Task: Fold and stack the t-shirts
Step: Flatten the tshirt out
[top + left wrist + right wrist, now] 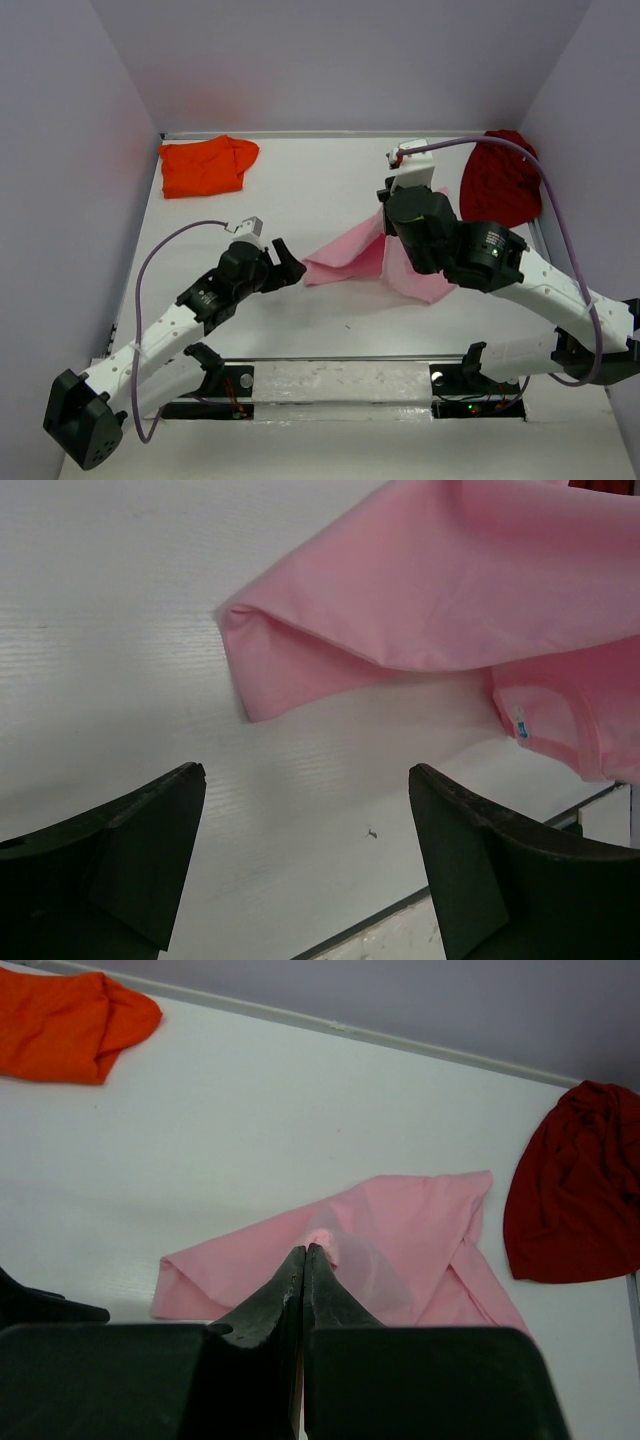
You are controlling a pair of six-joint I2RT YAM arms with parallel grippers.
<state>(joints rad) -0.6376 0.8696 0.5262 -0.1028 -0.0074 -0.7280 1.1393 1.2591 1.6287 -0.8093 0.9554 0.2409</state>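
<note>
The right gripper pinched the limp pink t-shirt; the left gripper gaped empty by its nine-o'clock corner, the likely hold.

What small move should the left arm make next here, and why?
Probably ease the open left gripper forward onto the folded corner of the pink t-shirt and close. The right gripper pinches the shirt, and that corner lies just ahead, untouched.
</note>
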